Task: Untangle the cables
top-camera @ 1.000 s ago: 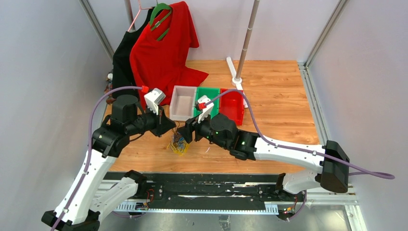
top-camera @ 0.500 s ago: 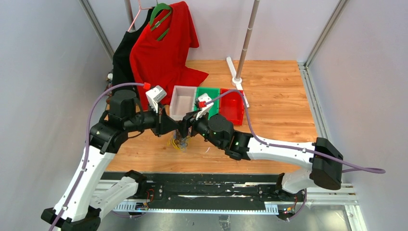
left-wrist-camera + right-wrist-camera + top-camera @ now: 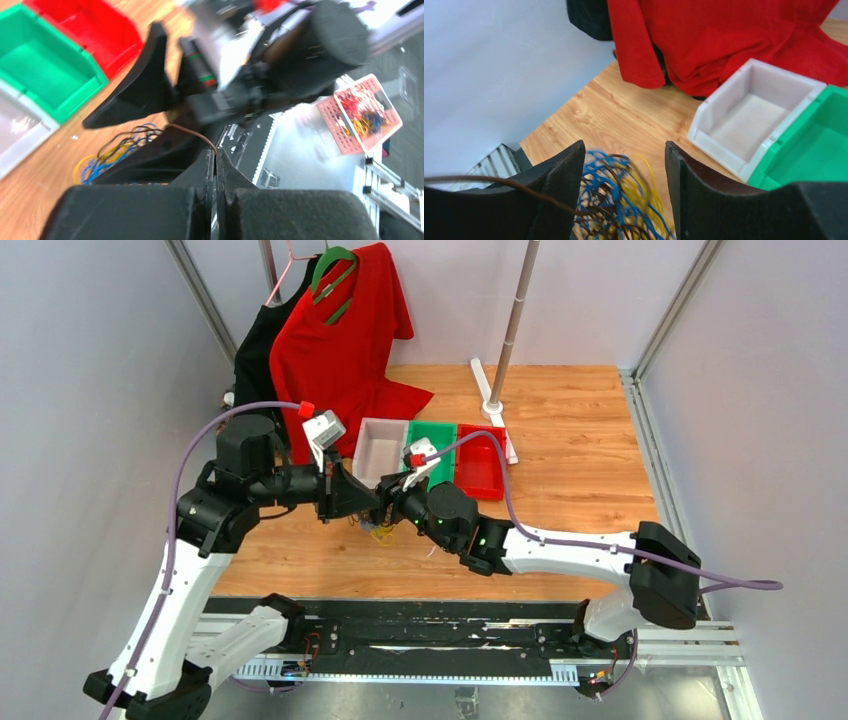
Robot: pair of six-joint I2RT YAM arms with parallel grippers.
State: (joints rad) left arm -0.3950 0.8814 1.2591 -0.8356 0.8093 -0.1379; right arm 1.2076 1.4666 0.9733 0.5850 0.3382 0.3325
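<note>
Wood-grain worktop (image 3: 570, 440) carries everything. At its far left corner a red shirt (image 3: 345, 340) on a green hanger (image 3: 332, 265) drapes down onto the boards, and a black garment (image 3: 255, 370) hangs just beside it on the left. The left arm (image 3: 190, 560) and the right arm (image 3: 570, 550) both reach in from the near edge and meet nose to nose left of the worktop's middle. Beyond that meeting point three bins stand side by side in a row, from left to right a white bin (image 3: 375, 455), a green bin (image 3: 440, 435) and a red bin (image 3: 482, 460).

The right claw (image 3: 624, 147) stands wide, its two fingers well apart. In the right wrist view the cables (image 3: 619, 200), a loopy tangle of blue, yellow and dark strands, lie in the gap between those fingers. Whether either finger touches the tangle cannot be told.

The left claw (image 3: 216, 156) is pressed closed, its fingertips pinching the end of a brown cable (image 3: 192, 132). That thin strand runs from the pinch across to the tangle. The tangle hangs in the air between the white bin and the near edge, below the two claws. In the left wrist view it lies ahead of the closed tips and to their left, partly hidden by the right claw's dark finger.
</note>
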